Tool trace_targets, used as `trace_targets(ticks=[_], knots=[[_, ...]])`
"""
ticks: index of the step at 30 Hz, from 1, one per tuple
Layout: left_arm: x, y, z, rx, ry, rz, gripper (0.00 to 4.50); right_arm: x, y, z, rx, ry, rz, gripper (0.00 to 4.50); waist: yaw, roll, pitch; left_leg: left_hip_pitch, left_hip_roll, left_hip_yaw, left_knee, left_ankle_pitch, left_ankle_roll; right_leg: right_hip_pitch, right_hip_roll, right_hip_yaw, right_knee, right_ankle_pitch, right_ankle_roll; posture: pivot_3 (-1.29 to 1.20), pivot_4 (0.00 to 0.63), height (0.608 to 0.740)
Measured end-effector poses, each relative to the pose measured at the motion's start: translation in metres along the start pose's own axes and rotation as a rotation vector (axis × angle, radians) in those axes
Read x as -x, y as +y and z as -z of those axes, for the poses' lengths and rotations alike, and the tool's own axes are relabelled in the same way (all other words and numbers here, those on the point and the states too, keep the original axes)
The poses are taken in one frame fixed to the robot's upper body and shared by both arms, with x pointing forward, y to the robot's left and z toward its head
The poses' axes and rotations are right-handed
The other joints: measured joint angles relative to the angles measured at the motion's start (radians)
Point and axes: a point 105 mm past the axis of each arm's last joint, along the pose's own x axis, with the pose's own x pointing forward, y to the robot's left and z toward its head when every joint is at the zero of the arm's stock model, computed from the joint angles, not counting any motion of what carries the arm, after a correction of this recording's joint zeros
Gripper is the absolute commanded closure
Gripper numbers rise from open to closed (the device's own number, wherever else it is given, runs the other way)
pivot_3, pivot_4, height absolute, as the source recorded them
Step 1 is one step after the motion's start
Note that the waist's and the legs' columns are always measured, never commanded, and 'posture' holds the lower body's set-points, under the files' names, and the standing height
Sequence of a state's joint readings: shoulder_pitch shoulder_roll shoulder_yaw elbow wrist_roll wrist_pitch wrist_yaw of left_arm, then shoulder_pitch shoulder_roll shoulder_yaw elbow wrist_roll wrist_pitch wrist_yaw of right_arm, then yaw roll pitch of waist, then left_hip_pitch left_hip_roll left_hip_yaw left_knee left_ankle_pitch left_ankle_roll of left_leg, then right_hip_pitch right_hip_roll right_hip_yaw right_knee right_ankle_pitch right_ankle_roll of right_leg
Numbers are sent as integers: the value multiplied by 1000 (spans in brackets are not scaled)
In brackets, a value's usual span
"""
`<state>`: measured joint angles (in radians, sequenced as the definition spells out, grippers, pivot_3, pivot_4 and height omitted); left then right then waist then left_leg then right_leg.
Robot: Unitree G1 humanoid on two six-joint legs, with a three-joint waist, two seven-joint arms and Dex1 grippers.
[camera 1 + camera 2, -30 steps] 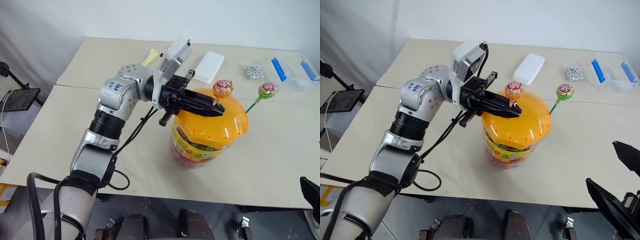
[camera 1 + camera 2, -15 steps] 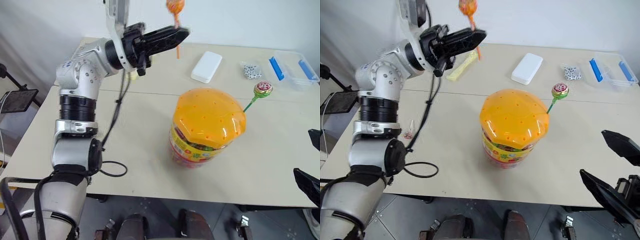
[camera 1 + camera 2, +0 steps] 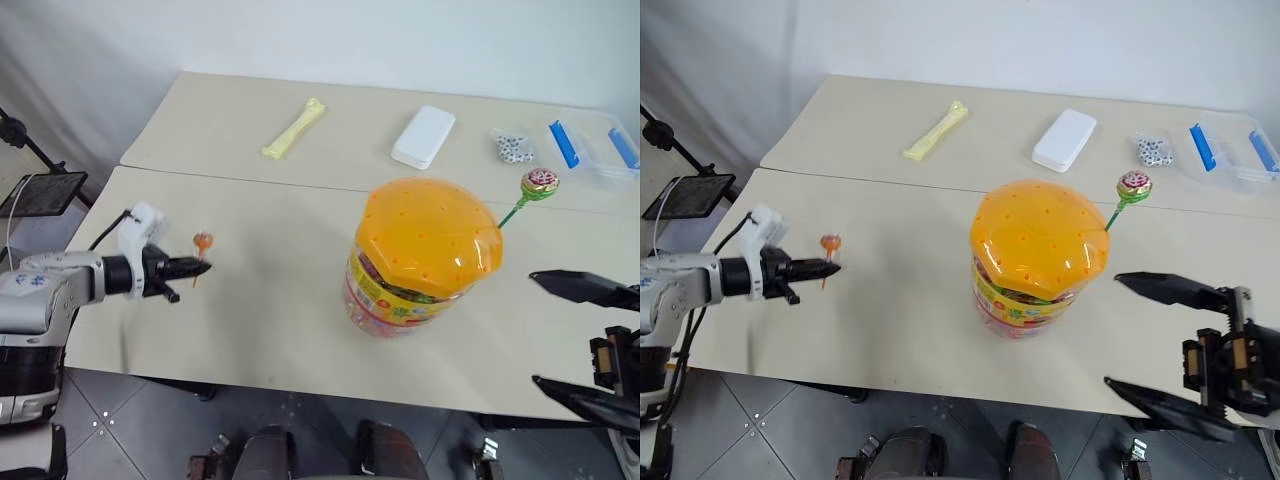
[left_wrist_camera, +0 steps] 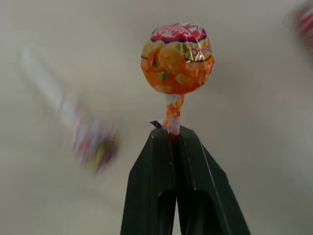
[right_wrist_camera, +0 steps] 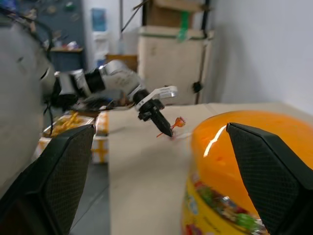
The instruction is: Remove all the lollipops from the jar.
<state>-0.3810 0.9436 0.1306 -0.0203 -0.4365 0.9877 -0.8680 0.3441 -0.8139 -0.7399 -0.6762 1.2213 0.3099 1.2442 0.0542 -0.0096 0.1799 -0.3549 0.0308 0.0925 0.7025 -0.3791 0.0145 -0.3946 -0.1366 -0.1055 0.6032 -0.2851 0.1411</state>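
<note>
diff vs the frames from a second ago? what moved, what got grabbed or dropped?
The left gripper, shut on the orange-wrapped lollipop with the orange stick, pulled it out of the orange domed lid of the clear plastic jar, lifted it high, then swung out and down over the table's left side. Nothing was let go. The right gripper, open, came further into view beside the jar. The jar and the green-stick lollipop in its lid stayed put.

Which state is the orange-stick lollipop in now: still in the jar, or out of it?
Out. The left gripper, shut on its stick, holds the orange lollipop over the table's left edge, well apart from the jar.
</note>
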Motion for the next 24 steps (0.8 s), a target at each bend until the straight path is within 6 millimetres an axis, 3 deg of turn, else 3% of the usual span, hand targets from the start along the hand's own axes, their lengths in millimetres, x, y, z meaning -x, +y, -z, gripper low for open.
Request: trace_targets(ticks=[3,4,12,14,17,20,24], knots=[[0,-3,0,-4,14,-5,4490,0,0,5,-6,16,-12,0,1,0,0,0,0,0,0,0,0,0,0,0,1,0,0,0,150,740],[0,-5,-1,-5,15,0,4000,0,-1,6,-8,22,-11,0,0,0,0,0,0,0,-1,0,0,-1,0,0,1,0,0,0,150,740],[4,-18,-14,-22,-56,112,1698,11,-15,16,-128,56,169,0,-10,0,0,1,1,3,-2,0,-1,-2,1,0,1,0,0,0,150,740],[10,-21,-18,-51,-73,154,1698,19,-23,14,-139,50,242,0,-11,0,0,1,1,3,-2,0,-1,-2,1,0,1,0,0,0,150,740],[28,-32,-40,-140,-220,287,1698,28,-33,13,-141,47,345,0,-16,0,0,1,1,5,-2,-1,-1,-3,1,0,2,0,-1,0,150,740],[44,-51,-83,-266,-537,428,1127,39,-60,12,-116,65,524,0,-14,0,0,0,0,4,1,0,-1,-2,0,0,2,0,-1,0,150,740],[53,-79,-116,-281,-807,595,30,39,-77,6,-78,55,610,0,-18,1,0,0,0,4,1,0,-1,-2,0,0,4,0,0,0,150,740]])
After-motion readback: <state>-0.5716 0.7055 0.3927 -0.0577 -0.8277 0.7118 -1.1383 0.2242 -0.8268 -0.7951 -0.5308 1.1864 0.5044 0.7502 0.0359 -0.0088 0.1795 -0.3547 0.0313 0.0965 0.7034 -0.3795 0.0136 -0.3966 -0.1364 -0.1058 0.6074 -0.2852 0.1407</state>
